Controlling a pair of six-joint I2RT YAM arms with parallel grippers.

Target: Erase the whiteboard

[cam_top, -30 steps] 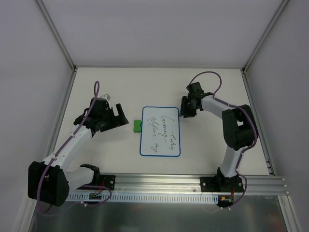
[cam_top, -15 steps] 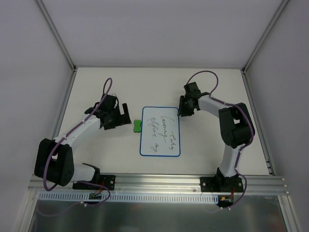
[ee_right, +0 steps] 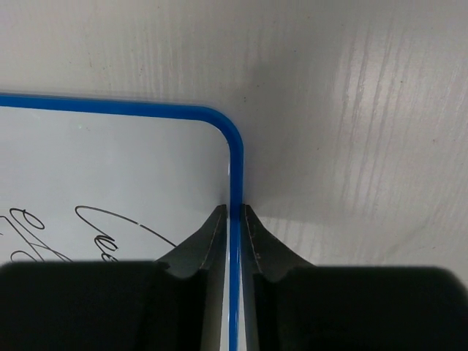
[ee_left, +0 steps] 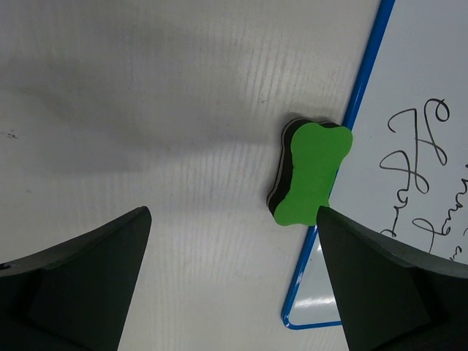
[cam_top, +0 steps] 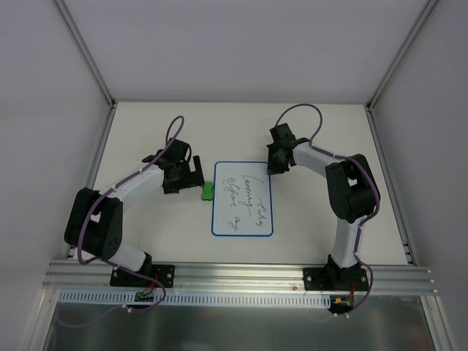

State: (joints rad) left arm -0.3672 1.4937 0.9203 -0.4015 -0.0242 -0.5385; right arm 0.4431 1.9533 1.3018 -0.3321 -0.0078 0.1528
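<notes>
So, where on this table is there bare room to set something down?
Free: the far strip of table between the whiteboard and the back wall; the near-left patch between the left arm and the board. Crowded: the board's left edge with the green eraser and left pincer, and its far-right corner, where the right pincer grips.

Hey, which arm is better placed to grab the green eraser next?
Left. The left gripper hangs just left of the eraser, jaws open. The right gripper is clamped on the whiteboard at its opposite edge, near a corner.
</notes>
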